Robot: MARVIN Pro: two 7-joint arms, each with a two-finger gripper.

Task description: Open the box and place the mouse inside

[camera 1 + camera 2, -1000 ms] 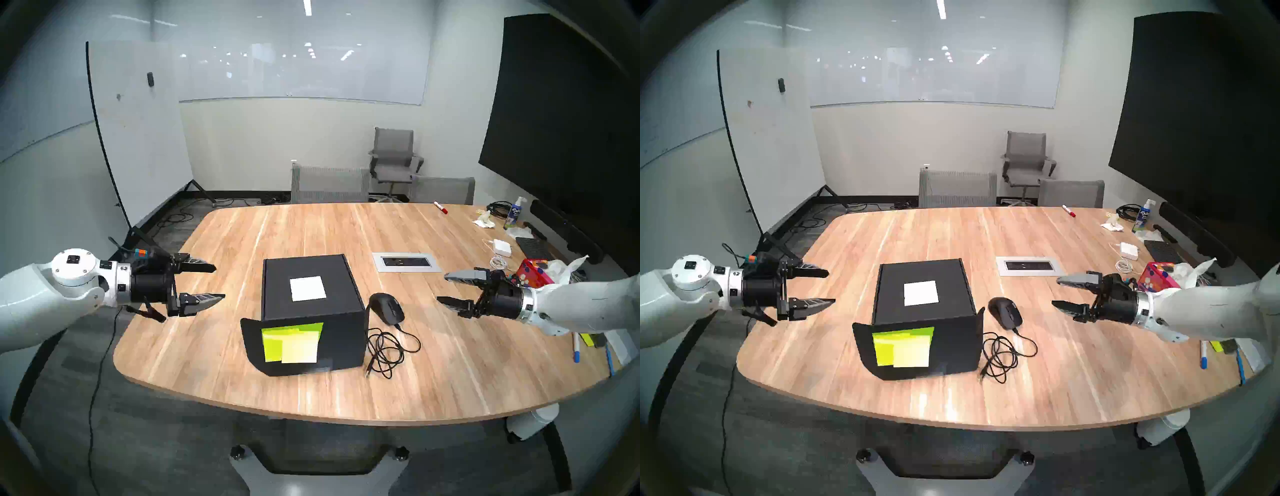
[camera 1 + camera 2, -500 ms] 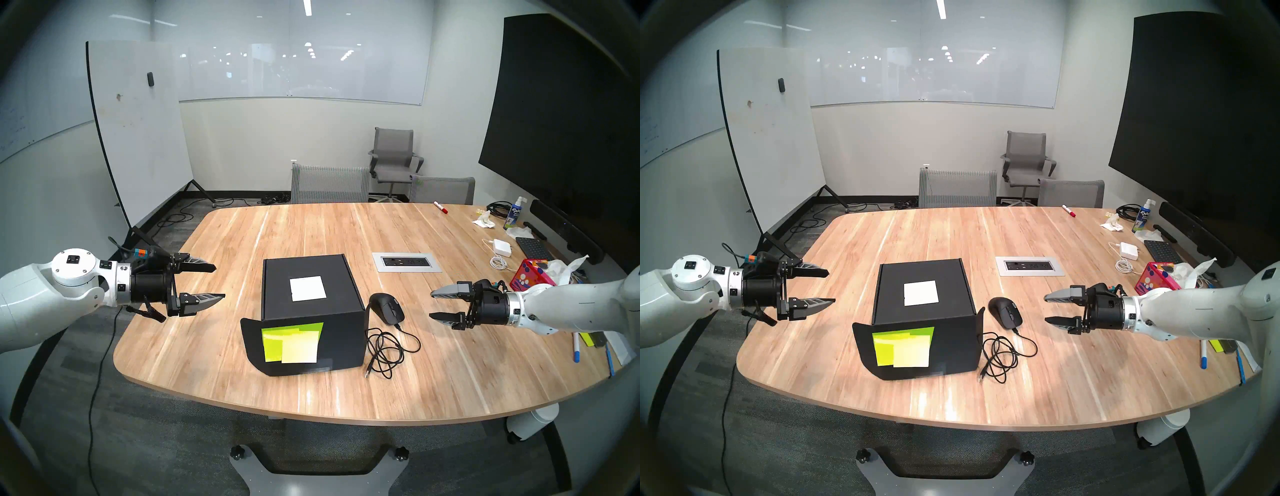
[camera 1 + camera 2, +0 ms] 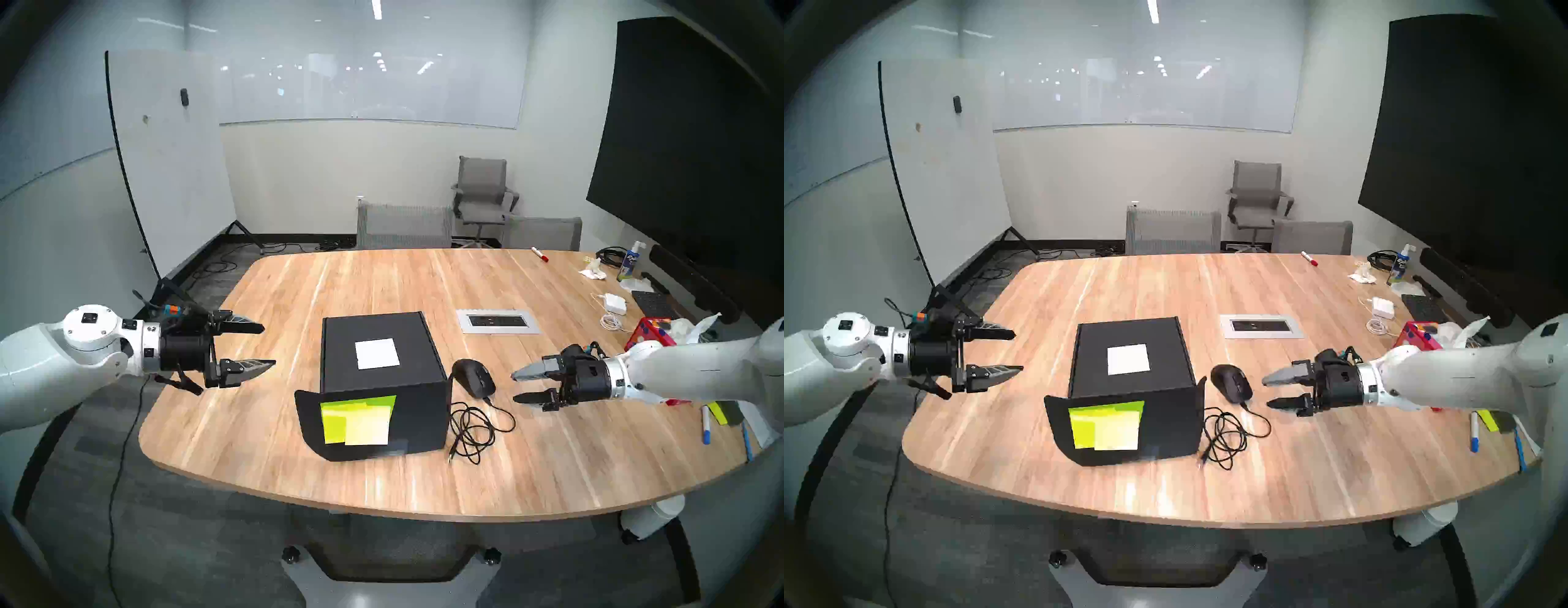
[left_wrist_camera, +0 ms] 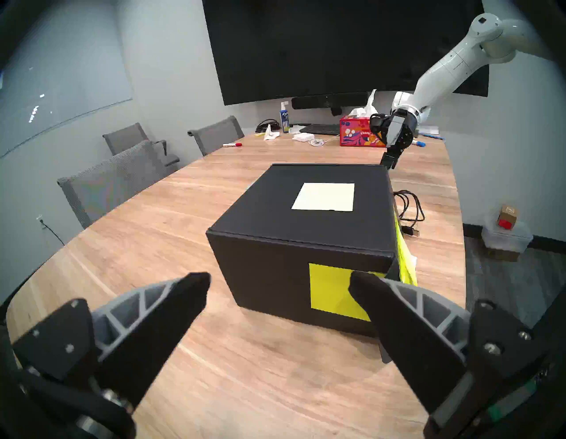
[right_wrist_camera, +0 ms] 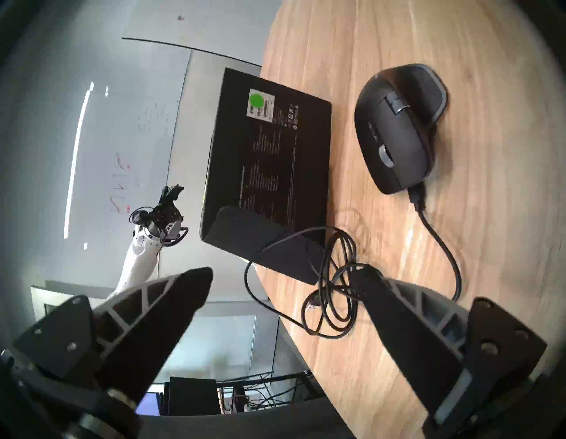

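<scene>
Box (image 3: 382,361) sits closed mid-table (image 3: 297,297), mouse (image 3: 474,378) just right of it with coiled cable (image 3: 475,429), right gripper (image 3: 515,387) spread near mouse, left gripper (image 3: 268,344) spread, apart from box.

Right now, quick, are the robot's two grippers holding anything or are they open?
Left gripper: open, holding nothing, off to the side of the box.
Right gripper: open, holding nothing, close to the mouse.
</scene>
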